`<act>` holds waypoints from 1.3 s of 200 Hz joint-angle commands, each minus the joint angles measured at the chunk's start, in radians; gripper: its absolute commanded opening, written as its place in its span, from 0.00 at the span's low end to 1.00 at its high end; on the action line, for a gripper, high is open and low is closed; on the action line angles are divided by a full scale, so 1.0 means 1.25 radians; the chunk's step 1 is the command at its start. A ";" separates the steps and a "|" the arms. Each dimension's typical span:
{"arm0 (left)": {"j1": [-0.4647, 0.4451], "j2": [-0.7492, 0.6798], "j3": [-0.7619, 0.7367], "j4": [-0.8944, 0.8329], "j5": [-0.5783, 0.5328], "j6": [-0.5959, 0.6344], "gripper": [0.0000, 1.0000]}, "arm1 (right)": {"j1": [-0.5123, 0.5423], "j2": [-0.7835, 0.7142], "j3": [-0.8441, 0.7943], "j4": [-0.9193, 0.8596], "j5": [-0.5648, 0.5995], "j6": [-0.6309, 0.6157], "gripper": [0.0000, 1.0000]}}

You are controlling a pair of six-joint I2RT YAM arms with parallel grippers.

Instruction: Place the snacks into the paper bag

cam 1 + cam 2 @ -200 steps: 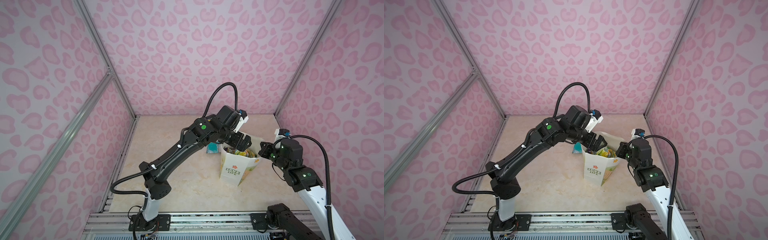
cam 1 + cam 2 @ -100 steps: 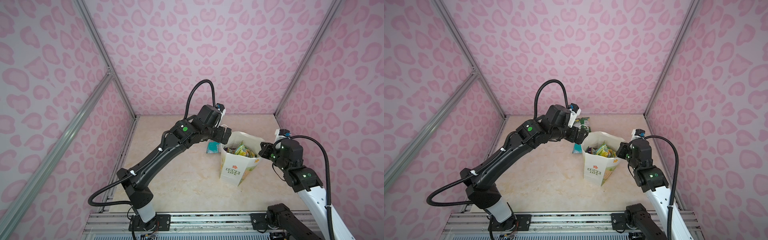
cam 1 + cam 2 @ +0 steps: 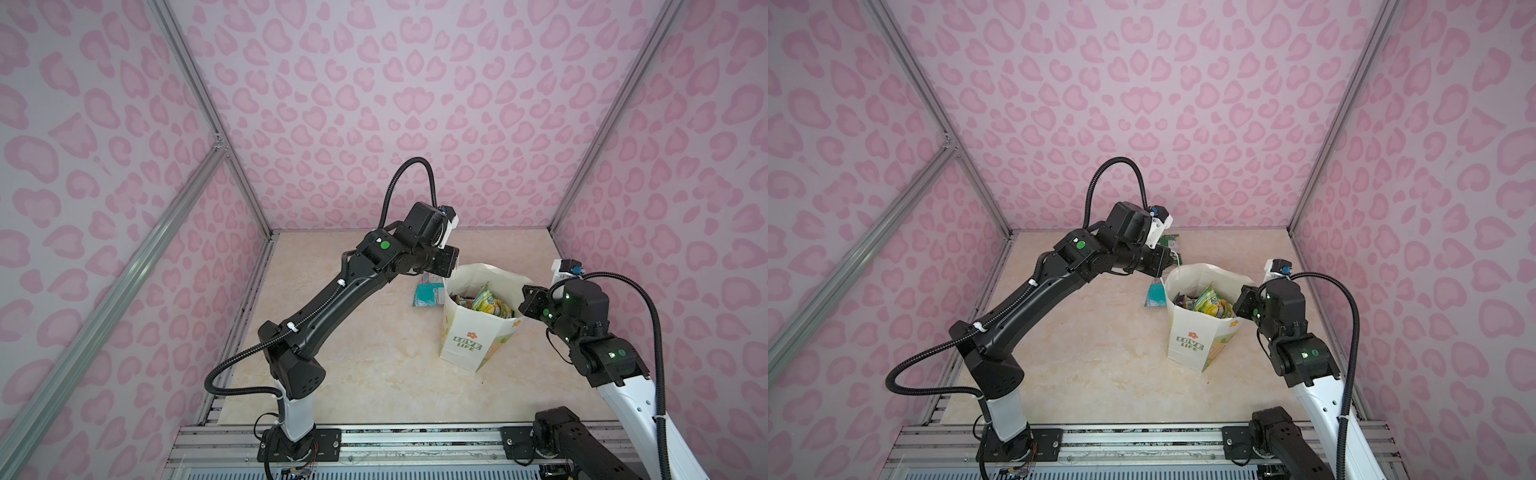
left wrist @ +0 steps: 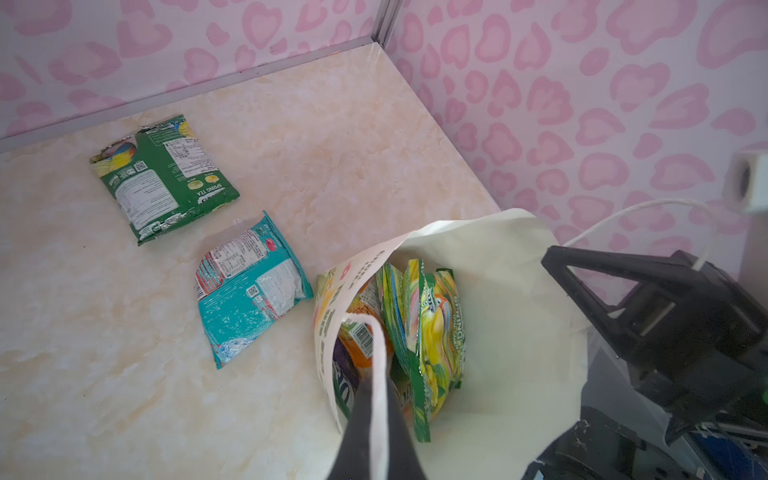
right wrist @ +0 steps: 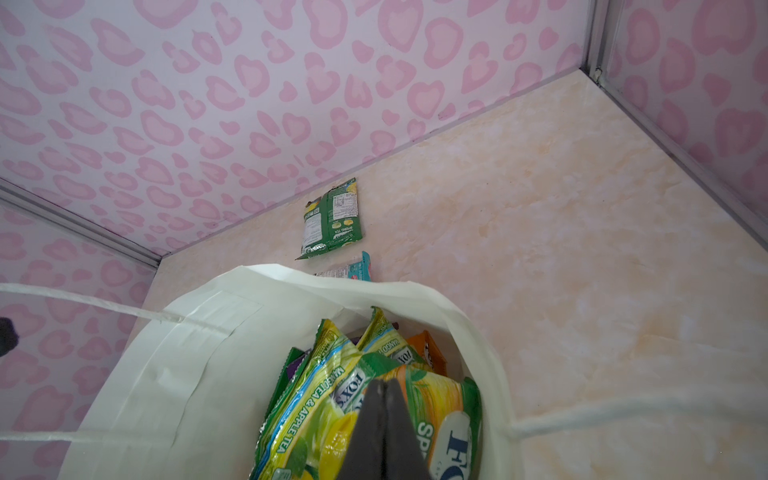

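In both top views the tall white paper bag [image 3: 461,345] stands on the marble-like tabletop [image 3: 374,374], nearer its right edge, with glossy crinkled snacks [image 3: 484,303] inside.

Left wrist view: the left hand [image 4: 374,390] is clenched on the bag's cord handle [image 4: 378,345]. A teal-white packet [image 4: 249,286] and a dark green packet [image 4: 164,174] lie flat toward the back edge.

Right wrist view: the right hand [image 5: 383,386] is clenched at the bag's mouth, and I cannot tell if it grips anything.

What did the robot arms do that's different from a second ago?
The left claw swung away from above the paper bag to its rim and snapped shut on the white cord handle. The right claw stayed shut at the bag's other side. The bag, teal packet and green packet stayed put.
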 commanded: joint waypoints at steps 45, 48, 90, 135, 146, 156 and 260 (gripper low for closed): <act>0.004 -0.214 -0.110 0.005 -0.108 -0.039 0.03 | 0.166 0.059 0.124 0.075 0.028 -0.016 0.00; 0.004 -0.222 -0.115 0.002 -0.114 -0.039 0.03 | 0.175 0.064 0.130 0.080 0.030 -0.014 0.00; 0.022 -0.342 -0.209 -0.026 -0.215 -0.040 0.03 | 0.265 0.168 0.206 0.139 0.035 0.005 0.00; 0.075 -0.456 -0.284 -0.068 -0.337 -0.037 0.03 | 0.348 0.348 0.312 0.214 0.003 0.018 0.00; 0.098 -0.479 -0.302 -0.069 -0.343 -0.038 0.03 | 0.360 0.394 0.347 0.224 -0.002 0.012 0.00; 0.119 -0.494 -0.316 -0.068 -0.343 -0.037 0.03 | 0.366 0.437 0.380 0.227 -0.008 0.011 0.00; 0.327 -0.419 -0.433 0.034 -0.198 -0.047 0.03 | 0.372 0.723 0.578 0.255 -0.081 0.021 0.00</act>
